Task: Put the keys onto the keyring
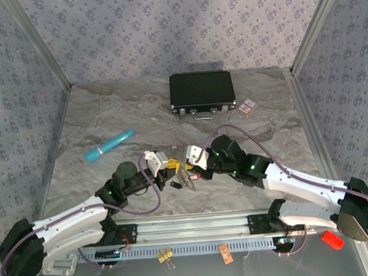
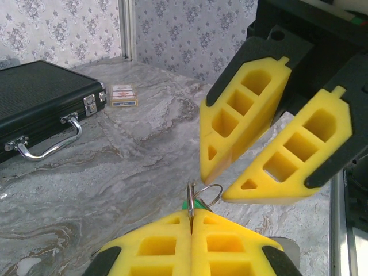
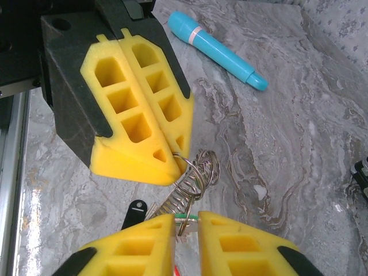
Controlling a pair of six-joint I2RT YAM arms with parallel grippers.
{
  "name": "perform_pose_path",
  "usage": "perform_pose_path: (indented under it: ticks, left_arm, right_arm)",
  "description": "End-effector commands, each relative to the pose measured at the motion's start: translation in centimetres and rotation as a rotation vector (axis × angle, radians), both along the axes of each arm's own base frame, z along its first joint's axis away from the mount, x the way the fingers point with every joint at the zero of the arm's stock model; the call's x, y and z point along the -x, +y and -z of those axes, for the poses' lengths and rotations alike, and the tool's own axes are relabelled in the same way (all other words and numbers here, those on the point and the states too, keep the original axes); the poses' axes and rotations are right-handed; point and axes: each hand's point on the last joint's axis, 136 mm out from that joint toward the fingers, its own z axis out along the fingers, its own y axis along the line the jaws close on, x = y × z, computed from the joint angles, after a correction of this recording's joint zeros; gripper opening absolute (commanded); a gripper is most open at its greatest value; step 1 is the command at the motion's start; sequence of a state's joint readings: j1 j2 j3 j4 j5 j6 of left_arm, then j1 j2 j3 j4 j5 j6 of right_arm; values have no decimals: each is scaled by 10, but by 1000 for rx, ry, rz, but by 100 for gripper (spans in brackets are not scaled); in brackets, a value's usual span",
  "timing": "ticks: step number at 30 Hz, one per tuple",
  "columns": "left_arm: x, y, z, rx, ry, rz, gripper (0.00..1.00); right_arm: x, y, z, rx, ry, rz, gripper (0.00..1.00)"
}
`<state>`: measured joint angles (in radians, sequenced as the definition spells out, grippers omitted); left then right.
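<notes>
Pinching the keyring (image 3: 204,169) edge-on near the middle of the table (image 1: 101,122), our left gripper (image 3: 172,165) is clamped on it. Our right gripper (image 3: 186,221), at its 3 o'clock, straddles a green key (image 3: 185,217); we cannot tell whether it grips.

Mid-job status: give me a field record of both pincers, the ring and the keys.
left pincer: shut on the keyring
right pincer: tips near the keyring, narrow gap, green key at it, grip unclear
dark key: loose on the table
black case: closed, far side
</notes>
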<state>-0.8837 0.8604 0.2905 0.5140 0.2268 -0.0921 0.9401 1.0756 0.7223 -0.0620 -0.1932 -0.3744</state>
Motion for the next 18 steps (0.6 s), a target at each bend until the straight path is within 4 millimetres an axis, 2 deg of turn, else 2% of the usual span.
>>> perform_pose_path:
  ticks: [1, 7, 13, 18]
  left_arm:
    - [1, -1, -14, 55, -27, 7, 0]
    - [1, -2, -16, 58, -32, 9, 0]
    - [2, -3, -18, 64, -45, 19, 0]
    - [6, -4, -19, 62, -73, 47, 0]
  right_arm:
    - [0, 4, -5, -8, -18, -7, 13]
    - [5, 7, 0, 12, -3, -41, 0]
    - [17, 15, 5, 39, 13, -105, 0]
    - [13, 4, -2, 9, 6, -77, 16]
